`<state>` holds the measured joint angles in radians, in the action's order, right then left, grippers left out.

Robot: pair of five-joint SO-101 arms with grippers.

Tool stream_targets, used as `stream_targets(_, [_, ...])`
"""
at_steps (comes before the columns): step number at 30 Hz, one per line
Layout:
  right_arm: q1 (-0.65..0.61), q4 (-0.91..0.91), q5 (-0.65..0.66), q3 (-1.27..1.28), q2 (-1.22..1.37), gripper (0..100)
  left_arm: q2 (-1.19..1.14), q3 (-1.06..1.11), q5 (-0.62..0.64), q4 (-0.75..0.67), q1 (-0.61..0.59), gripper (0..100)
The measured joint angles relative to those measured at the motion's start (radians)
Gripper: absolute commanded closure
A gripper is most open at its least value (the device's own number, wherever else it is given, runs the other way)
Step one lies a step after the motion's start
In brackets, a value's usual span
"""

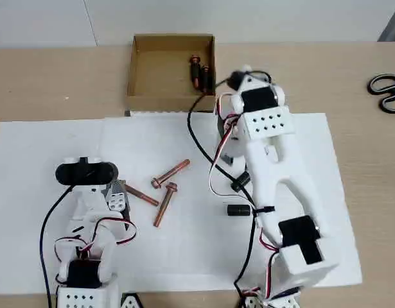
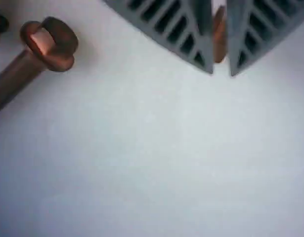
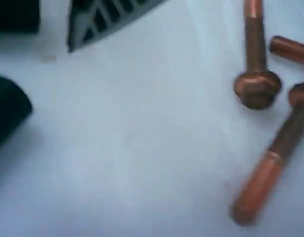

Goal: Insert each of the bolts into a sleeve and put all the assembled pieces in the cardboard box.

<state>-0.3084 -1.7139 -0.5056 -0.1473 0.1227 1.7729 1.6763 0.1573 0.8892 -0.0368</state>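
Left gripper: pinches the shank of a copper bolt, jaws nearly together, low over the white paper. Right gripper: hangs near a black sleeve; opening impossible to tell. Between the arms, a loose bolt and a second loose bolt. Inside the cardboard box, assembled pieces.

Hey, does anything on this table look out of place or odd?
Nothing looks damaged or spilled. The only stray item is a pair of scissors on the table at the high view's right edge, off the white paper; three bare bolts and two black sleeves lie on the paper.
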Motion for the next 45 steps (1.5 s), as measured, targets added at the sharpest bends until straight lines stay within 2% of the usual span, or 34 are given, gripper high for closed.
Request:
stream_targets(12, [0.000,0.038,-0.049,0.138,0.000,87.7,0.000,0.000,0.000,0.000,0.000,99])
stream_targets(29, [0.000,0.147,-0.052,0.140,0.153,87.6,0.000,0.000,0.000,0.000,0.000,99])
stream_targets(45, [0.009,0.206,-0.052,0.144,0.176,87.6,0.000,0.000,0.000,0.014,0.000,99])
